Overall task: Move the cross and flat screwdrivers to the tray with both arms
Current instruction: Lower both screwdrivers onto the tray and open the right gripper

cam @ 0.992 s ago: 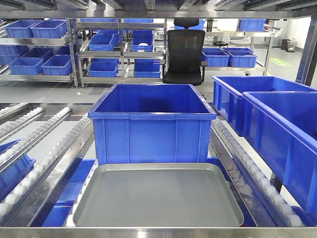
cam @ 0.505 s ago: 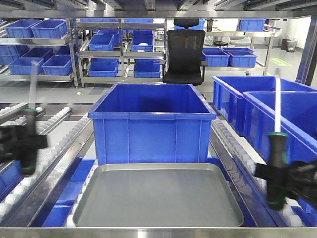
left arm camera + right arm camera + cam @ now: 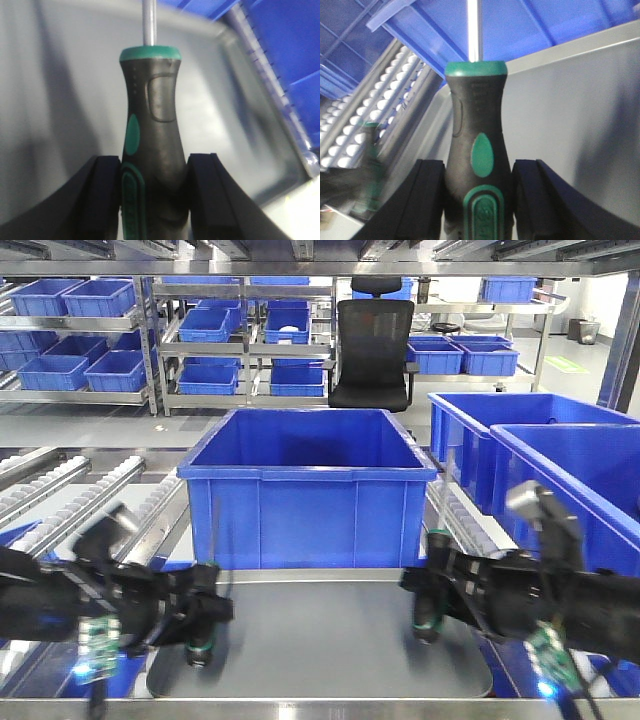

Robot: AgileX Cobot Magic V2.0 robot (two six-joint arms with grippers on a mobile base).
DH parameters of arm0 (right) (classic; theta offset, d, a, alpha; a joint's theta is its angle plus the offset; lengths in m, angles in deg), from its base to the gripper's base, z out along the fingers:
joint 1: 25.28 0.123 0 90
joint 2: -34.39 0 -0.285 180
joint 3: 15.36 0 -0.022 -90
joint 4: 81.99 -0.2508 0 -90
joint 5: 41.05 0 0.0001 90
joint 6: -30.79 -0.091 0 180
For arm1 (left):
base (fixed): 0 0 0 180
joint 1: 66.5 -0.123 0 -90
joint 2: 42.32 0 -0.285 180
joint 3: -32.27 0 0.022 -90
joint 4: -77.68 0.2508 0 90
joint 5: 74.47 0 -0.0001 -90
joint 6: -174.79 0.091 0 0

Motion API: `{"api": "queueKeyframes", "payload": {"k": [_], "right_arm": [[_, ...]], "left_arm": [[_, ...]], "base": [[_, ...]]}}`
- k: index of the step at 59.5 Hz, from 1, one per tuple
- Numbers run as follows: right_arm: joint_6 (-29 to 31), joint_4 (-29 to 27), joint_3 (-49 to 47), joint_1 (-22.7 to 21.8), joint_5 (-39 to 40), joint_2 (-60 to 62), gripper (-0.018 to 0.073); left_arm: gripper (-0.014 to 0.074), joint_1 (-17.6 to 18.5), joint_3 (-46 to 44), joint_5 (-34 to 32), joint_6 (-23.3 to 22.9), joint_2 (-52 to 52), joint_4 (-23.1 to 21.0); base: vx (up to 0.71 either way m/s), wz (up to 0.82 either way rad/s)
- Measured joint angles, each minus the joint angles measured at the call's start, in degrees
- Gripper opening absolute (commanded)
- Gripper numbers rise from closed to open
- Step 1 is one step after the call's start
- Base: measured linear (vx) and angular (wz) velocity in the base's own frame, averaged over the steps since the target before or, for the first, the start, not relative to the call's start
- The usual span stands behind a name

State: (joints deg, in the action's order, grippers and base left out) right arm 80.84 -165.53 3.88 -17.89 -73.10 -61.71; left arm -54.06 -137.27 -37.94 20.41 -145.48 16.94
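Over the grey tray point(image 3: 320, 640), at its left edge, my left fingers point(image 3: 107, 195) pinch the black-and-green handle of one screwdriver point(image 3: 150, 140), its steel shaft running away from me toward the blue bin point(image 3: 305, 490). Across the tray, near its right side, my right fingers point(image 3: 432, 200) clamp a second screwdriver point(image 3: 477, 145) the same way, pads pressed against both flanks of the handle. From the front, both arms are blurred, and each handle hangs low, just above the tray's bare metal. I cannot tell which tip is cross and which is flat. Beyond my right fingers, the wrist view shows the tray's rim and a roller track point(image 3: 385, 120) beside it.
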Motion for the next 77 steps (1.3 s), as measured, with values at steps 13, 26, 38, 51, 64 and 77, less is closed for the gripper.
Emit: {"api": "queueKeyframes", "payload": {"k": [13,26,38,51,64,77], "right_arm": [[1.0,-1.1,-4.7,0.0,-4.1,-8.3,-0.0008],[0.7,2.4,-7.0,0.0,-4.7,-12.8,-0.0007],[0.4,3.8,-7.5,0.0,-4.7,-13.7,0.0036],[0.4,3.8,-7.6,0.0,-5.4,-13.7,0.0244],[0.5,3.8,-7.6,0.0,-6.7,-13.7,0.0491],[0.9,3.7,-7.7,0.0,-7.8,-13.7,0.0554]], "left_arm": [[0.0004,0.0,-4.2,0.5,0.0,-4.6,-0.6],[0.0005,0.0,-5.7,0.5,0.0,-4.7,-0.8],[0.0029,0.0,-5.8,-1.0,0.0,-5.9,-0.9],[0.0160,0.5,-5.8,-2.1,0.1,-6.1,-1.0],[0.0347,1.9,-5.8,-1.9,0.4,-6.3,-1.0],[0.0409,2.0,-5.8,-2.0,0.5,-6.3,-1.1]], "base": [[0.00,0.00],[0.00,0.00],[0.00,0.00],[0.00,0.00],[0.00,0.00],[0.00,0.00]]}}
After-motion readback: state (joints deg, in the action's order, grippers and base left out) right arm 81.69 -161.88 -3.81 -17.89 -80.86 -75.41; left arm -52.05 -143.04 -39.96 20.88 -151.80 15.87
